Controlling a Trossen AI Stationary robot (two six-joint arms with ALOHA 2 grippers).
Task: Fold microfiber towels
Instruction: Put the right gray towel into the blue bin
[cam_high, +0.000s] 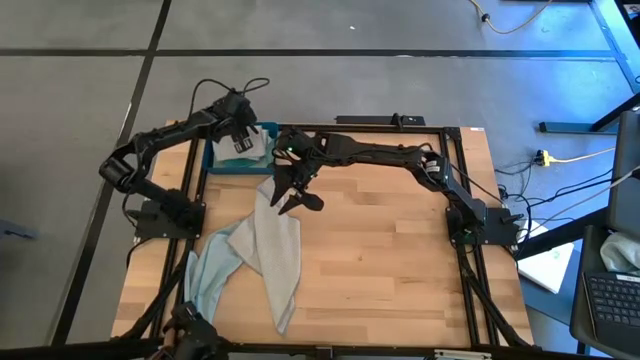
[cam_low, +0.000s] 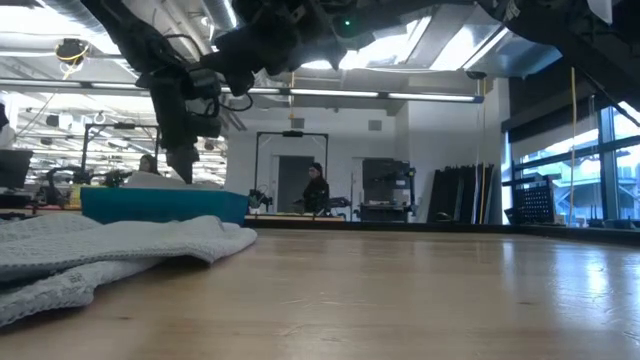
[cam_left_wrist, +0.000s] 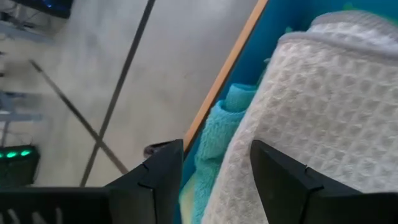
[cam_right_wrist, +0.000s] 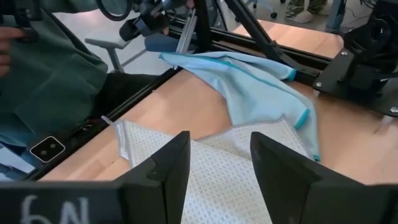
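Both grippers stand with their fingers parted and nothing between them. Left gripper (cam_high: 240, 143) hangs over the dark blue tray (cam_high: 215, 163) at the table's far left corner, its two dark fingers (cam_left_wrist: 163, 174) spread apart just above a folded light grey waffle-weave towel (cam_left_wrist: 323, 118) that lies in the tray; beside that towel, against the tray wall, a teal towel (cam_left_wrist: 214, 134) is bunched up. Right gripper (cam_high: 290, 190) hovers near the middle of the table's far side, just right of the tray, its fingers (cam_right_wrist: 163, 165) apart above the upper end of a second light grey towel (cam_high: 278, 250), not touching it. That grey towel lies loose and unfolded on the bare wood, running from below the gripper down toward the near edge. A pale blue towel (cam_high: 212, 268) with a darker blue hem lies crumpled on its left, overlapping it and stretching toward the table's (cam_high: 400, 270) near left corner. From table height the grey cloth shows as a low rumpled heap in front of the tray. Beyond the table, a person (cam_low: 316, 188) stands far back in the room, and a sleeve (cam_right_wrist: 56, 81) in dark green fabric shows at the table's near edge.
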